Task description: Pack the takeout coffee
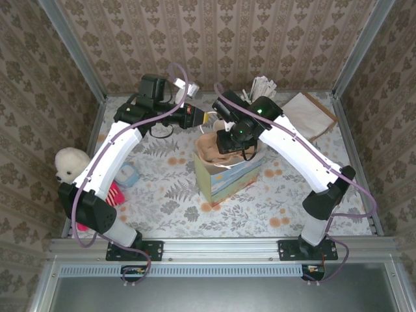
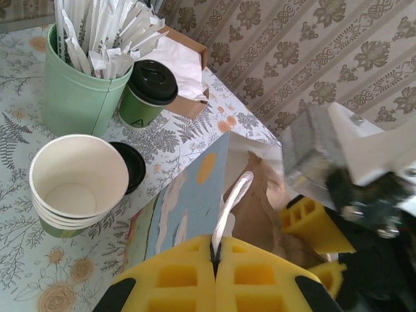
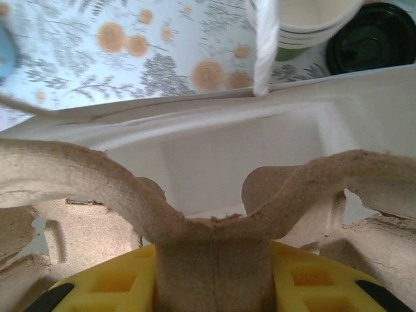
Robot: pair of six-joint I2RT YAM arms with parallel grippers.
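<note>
The takeout coffee is standing upright and lidded on the table, outside the bag, touching or nearly touching the pale-green stick holder at its 9 o'clock. A box of white napkins is sitting at its 2 o'clock, while a loose black lid and the stack of lidless cups are lying towards its 6 and 7 o'clock. The paper bag is standing open towards 5 o'clock of the cup. We are reading the left gripper as pressed together, pinching the bag's white handle. The right gripper is clamping the centre tab of a pulp cup carrier above the bag's mouth.

We are judging that the carrier is going in first. Its wings could be catching the bag's rim if it is dropping tilted, and a hard pull on the handle could be tipping the bag. Later, reaching for the coffee is risking a knock to the crowded holder and cups
</note>
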